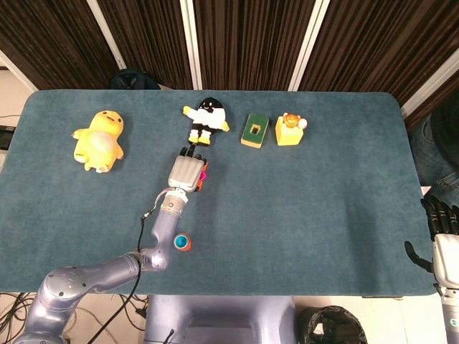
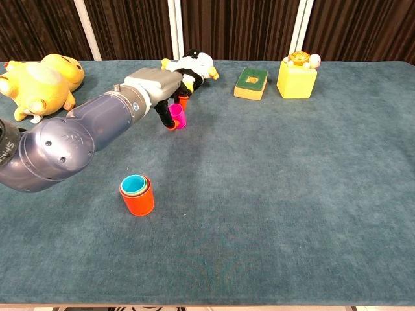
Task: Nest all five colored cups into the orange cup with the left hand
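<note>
Upper left of centre in the chest view, the left hand [image 2: 157,84] reaches over the teal worktop [image 2: 272,168] with its dark fingers [image 2: 170,116] around the pink cup [image 2: 177,115]; whether they grip it cannot be told. Just behind is the orange tip of one of its fingers, near the penguin toy [image 2: 190,67]. Lower left, the orange cup [image 2: 139,199] holds nested cups, the innermost blue [image 2: 133,184]. At the lower right edge of the head view, the right hand [image 1: 443,233] rests with fingers apart, holding nothing.
</note>
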You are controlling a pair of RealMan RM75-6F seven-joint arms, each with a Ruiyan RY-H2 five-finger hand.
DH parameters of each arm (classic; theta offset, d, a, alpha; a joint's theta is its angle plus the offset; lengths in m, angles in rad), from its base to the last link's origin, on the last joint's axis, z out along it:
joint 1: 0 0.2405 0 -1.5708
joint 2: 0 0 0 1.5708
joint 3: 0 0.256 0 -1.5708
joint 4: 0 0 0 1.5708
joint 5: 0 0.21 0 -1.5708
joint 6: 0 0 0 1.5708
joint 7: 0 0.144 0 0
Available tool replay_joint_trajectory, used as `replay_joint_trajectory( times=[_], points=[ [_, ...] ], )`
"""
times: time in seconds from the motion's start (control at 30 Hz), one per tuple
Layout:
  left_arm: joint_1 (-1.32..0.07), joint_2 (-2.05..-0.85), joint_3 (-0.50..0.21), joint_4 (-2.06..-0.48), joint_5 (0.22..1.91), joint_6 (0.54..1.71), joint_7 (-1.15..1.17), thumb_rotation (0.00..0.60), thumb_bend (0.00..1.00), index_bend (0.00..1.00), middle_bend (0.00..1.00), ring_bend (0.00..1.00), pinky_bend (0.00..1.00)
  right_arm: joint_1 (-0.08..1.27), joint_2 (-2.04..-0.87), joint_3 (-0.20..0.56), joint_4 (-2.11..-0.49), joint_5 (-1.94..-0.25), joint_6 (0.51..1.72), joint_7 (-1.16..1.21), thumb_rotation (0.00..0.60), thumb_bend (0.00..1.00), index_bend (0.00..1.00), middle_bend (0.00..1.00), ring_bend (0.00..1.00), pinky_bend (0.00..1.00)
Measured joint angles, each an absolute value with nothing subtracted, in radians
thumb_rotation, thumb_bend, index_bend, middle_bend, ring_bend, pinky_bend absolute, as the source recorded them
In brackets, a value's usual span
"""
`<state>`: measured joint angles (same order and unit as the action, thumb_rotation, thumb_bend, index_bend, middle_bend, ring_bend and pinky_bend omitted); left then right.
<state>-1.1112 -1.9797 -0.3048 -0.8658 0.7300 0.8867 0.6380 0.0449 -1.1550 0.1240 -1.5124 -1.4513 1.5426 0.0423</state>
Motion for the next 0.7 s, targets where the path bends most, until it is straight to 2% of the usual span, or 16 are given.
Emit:
replay_joint_trajectory(
  times=[0.23, 0.4, 0.53, 0.7],
  points=[
    [-1.105, -1.948, -0.317, -0.944, 0.763, 0.911, 0.616, 0.600, 0.35, 0.52, 0.33, 0.01, 0.15, 0.045, -1.155, 0.124, -1.511, -1.451, 1.542, 0.042, 0.600, 0.37, 0.07, 0.05, 0.07, 0.04],
    [-1.097, -1.893, -0.324, -1.069, 0.789, 0.940, 0.615, 0.600, 0.35, 0.51, 0.32, 0.01, 0.14, 0.045, -1.155, 0.125, -1.512, -1.451, 1.544, 0.044, 0.600, 0.37, 0.07, 0.05, 0.07, 0.04],
    [-1.080, -1.808, -0.316, -1.236, 0.783, 0.957, 0.663, 0.600, 0.35, 0.51, 0.32, 0.01, 0.14, 0.044, -1.154, 0.124, -1.514, -1.454, 1.546, 0.043, 0.600, 0.37, 0.07, 0.05, 0.07, 0.04],
    [-1.054, -1.641, -0.288, -1.535, 0.745, 0.975, 0.766, 0.600, 0.35, 0.51, 0.32, 0.01, 0.14, 0.045, -1.155, 0.121, -1.518, -1.461, 1.547, 0.041, 0.600, 0.37, 0.07, 0.05, 0.07, 0.04]
  ],
)
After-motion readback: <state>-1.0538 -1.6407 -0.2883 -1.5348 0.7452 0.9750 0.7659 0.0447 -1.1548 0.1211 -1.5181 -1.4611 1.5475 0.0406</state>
